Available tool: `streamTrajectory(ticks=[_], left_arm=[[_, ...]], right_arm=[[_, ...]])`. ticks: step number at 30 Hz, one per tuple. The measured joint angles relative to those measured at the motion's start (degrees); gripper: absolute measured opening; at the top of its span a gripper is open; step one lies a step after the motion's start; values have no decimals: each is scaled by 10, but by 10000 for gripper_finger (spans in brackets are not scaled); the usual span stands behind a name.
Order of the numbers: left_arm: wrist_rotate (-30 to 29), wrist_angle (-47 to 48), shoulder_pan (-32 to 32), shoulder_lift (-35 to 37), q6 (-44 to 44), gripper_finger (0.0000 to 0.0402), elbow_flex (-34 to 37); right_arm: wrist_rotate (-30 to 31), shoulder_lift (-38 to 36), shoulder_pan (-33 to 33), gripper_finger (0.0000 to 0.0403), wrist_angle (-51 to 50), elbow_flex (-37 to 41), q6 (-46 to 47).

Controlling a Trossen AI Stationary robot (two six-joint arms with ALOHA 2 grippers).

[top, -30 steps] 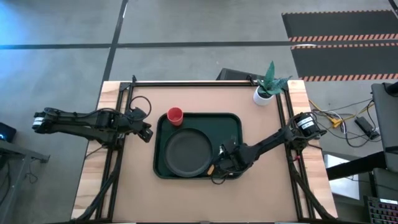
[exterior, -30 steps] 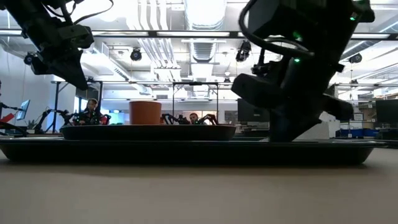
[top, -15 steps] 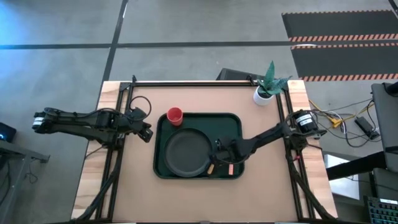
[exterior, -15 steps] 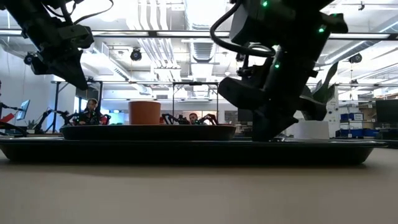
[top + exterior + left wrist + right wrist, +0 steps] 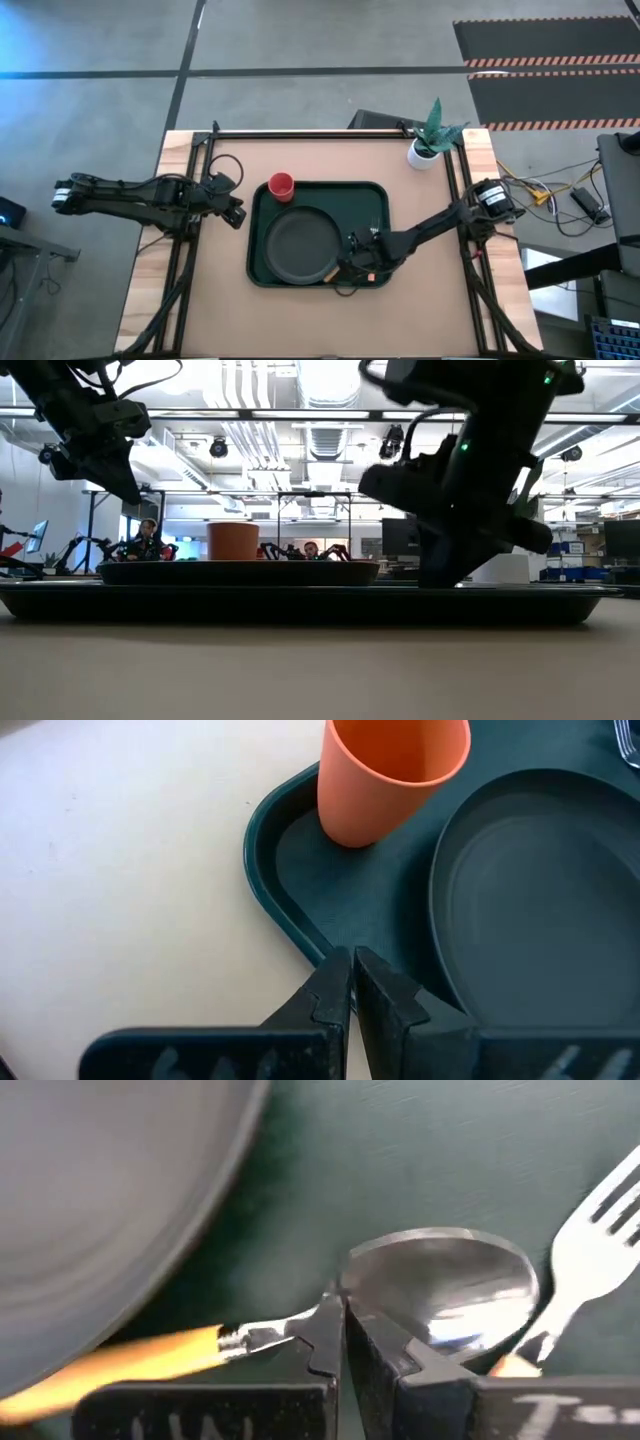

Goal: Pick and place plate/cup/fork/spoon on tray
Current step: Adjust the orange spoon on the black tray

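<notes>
the tray (image 5: pixel 372 200) is lying in the middle of the table (image 5: pixel 310 160), long side running across it, and it is the biggest thing i am working over. inside it, the plate (image 5: pixel 300 246) is sitting flat toward my left half, filling much of the floor. the cup (image 5: pixel 282 186) is standing upright in the tray's far left corner, just beside the plate's rim but apart from it. my right gripper (image 5: pixel 352 266) is reaching down low over the tray's near edge, just to the right of the plate, with its fingers (image 5: pixel 330 1342) pressed together at the neck of the spoon (image 5: pixel 440 1295), where the bowl is meeting the orange handle. the spoon is lying on the tray floor beside the plate, and the fork (image 5: pixel 585 1250) is lying right next to the spoon's bowl. my left gripper (image 5: pixel 236 215) is waiting closed and empty above the tray's left edge, holding nothing.
</notes>
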State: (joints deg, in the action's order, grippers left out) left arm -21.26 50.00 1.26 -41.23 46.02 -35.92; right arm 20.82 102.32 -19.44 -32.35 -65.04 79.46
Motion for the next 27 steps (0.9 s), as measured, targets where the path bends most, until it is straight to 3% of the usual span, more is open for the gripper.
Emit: streamTrajectory(ticks=[13,19,27], left_arm=[[0,0,0,0,0,0,0],[0,0,0,0,0,0,0],[0,0,0,0,0,0,0]], right_arm=[[-1,-2,-23,8,-14,-39,1],[-48,-2,-44,8,-66,-36,39],[-39,-2,-45,8,-90,-22,67]])
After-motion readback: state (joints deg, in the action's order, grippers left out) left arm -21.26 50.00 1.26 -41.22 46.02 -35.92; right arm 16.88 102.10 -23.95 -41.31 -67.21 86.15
